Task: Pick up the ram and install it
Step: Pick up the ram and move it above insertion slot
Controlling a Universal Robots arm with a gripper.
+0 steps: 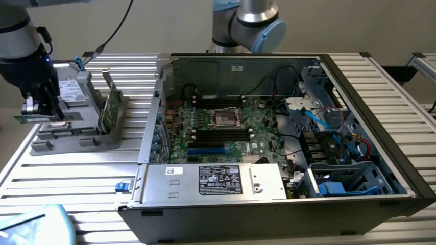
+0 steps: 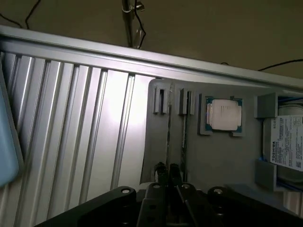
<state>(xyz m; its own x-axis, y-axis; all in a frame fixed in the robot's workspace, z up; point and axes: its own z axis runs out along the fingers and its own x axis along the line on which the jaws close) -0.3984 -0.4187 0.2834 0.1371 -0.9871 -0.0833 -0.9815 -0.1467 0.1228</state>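
Above the exterior view's left end of the grey holder, the arm's fingers are closing tightly on the ram, a thin green stick that is lying level in their grip and sticking out towards the exterior view's left. In the wrist view the fingers are pinching the ram edge-on, so it is showing as a fine dark line running away from the tips, just beside one pair of slot brackets on the holder rather than seated in them. A second stick is standing upright in the holder's slot brackets, close beside the fingers in the wrist view. The silver processor is sitting in its square pocket next to the brackets, and the drive with the white label is resting in the bay beyond it. The holder is sitting on the ribbed metal surface, just beside the open computer case. Inside the case the motherboard is lying flat, with its black slots facing up, well away from the ram.
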